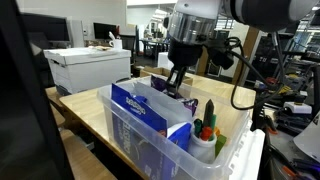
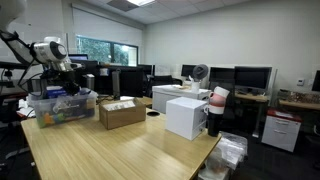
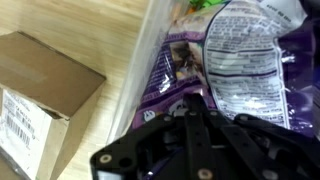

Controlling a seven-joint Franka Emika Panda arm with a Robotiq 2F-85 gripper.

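1. In an exterior view the gripper (image 1: 178, 84) reaches down into the clear plastic bin (image 1: 130, 148), jaws clenched, at a purple bag (image 1: 188, 101). A blue box (image 1: 140, 108) and a cup of markers (image 1: 205, 138) also stand inside the bin.
2. In an exterior view the gripper (image 2: 68, 88) hangs over the bin (image 2: 58, 112). A cardboard box (image 2: 122, 114) sits just beside the bin.
3. In the wrist view the gripper (image 3: 192, 108) is shut against the purple bag (image 3: 250, 60), which lies inside the bin. Whether it pinches the bag cannot be told. The cardboard box (image 3: 40, 95) lies outside the bin wall.

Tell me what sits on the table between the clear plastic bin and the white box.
A cardboard box sits between the clear plastic bin and the white box; an exterior view shows it.
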